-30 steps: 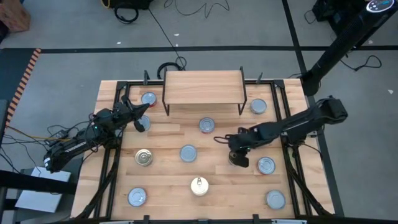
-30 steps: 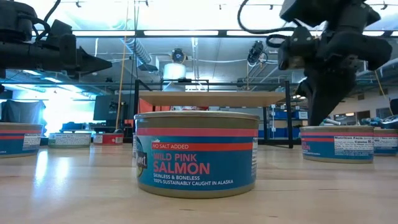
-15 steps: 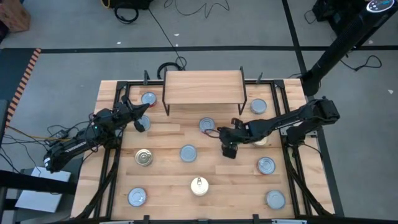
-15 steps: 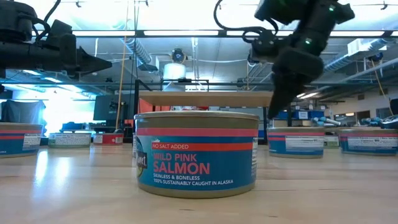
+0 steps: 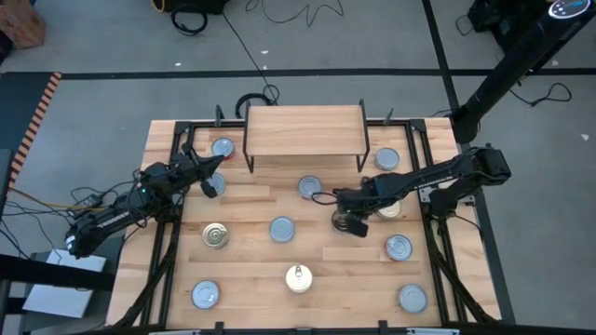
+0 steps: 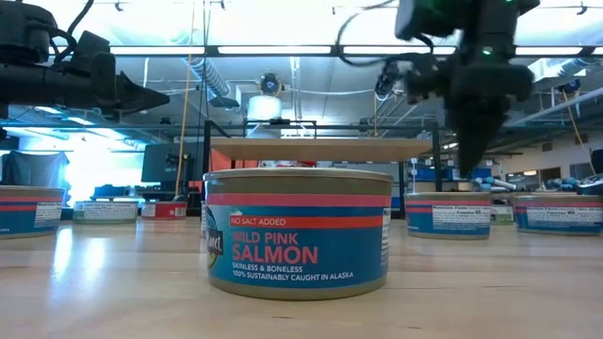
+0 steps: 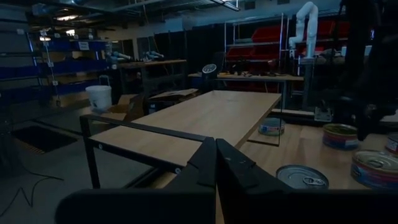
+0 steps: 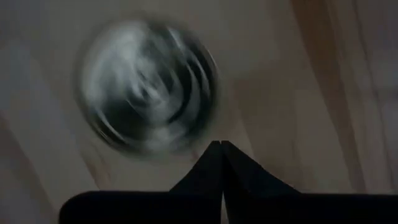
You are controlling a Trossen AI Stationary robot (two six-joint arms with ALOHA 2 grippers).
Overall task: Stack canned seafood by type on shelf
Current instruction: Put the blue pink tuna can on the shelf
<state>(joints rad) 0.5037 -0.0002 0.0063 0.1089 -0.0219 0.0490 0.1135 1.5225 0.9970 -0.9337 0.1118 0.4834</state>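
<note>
The shelf (image 5: pixel 303 130), a light-wood board on black legs, stands at the back middle of the table with nothing on it. Canned seafood lies scattered around: silver tops (image 5: pixel 309 187), (image 5: pixel 281 229), (image 5: pixel 399 247), gold tops (image 5: pixel 215 235), (image 5: pixel 298 278). My right gripper (image 5: pixel 349 223) hovers shut and empty over a can right of centre; its wrist view shows a blurred can top (image 8: pixel 149 93) just beyond the closed fingertips. My left gripper (image 5: pixel 212 181) waits shut at the left, near the can (image 5: pixel 222 147). A salmon can (image 6: pixel 298 234) fills the low view.
More cans sit at the corners (image 5: pixel 205 295), (image 5: pixel 412 298), beside the shelf's right leg (image 5: pixel 386 159), and under the right arm (image 5: pixel 389 207). A black frame rail (image 5: pixel 168 233) borders the tabletop. The left wrist view looks along the shelf top (image 7: pixel 217 118).
The right gripper swung from beside the right-hand can toward the table's centre, then settled slightly back right, uncovering a gold-topped can under its arm. The left arm stayed still.
</note>
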